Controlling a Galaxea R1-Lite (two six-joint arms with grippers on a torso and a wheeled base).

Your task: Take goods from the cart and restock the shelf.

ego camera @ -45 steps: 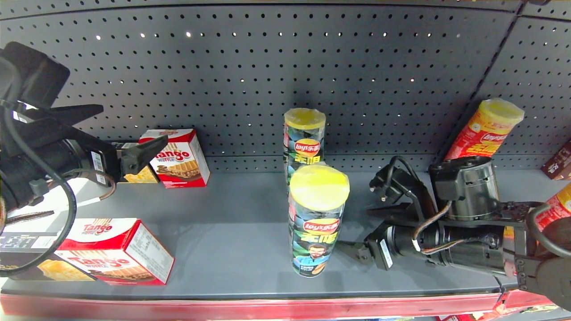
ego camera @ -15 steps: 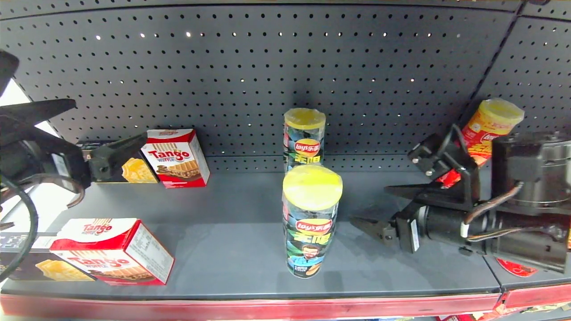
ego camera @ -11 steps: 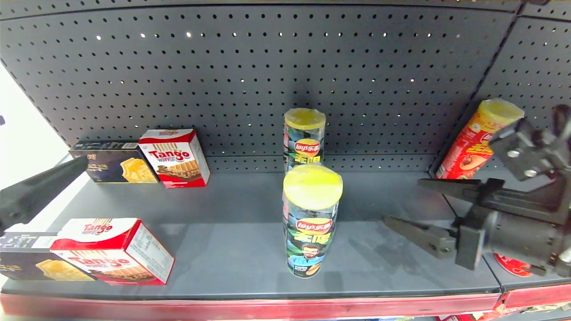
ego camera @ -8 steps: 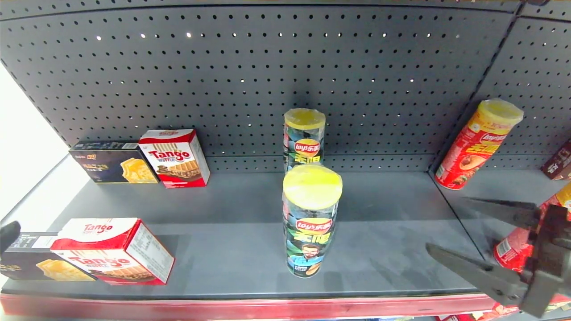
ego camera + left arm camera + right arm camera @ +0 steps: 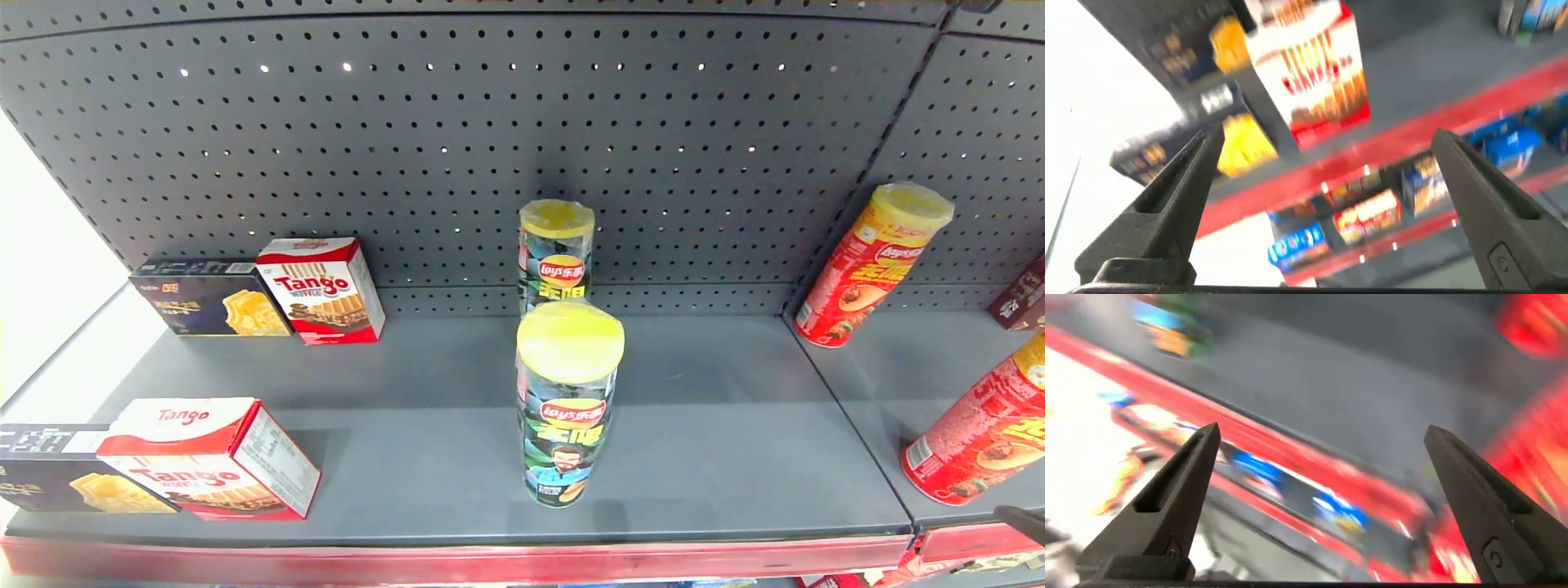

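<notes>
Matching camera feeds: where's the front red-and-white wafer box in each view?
Head: front wafer box, lower left, behind the red shelf edge.
Left wrist: front wafer box, beyond the red shelf edge, blurred.
Right wrist: too blurred to tell.
Shared landmark: red shelf edge.

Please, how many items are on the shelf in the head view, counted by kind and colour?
Dark chip cans with yellow lids: 2
Red chip cans: 2
Red-and-white wafer boxes: 2
Black wafer boxes: 2
Dark red box cut off by the right edge: 1
Total: 9
</notes>
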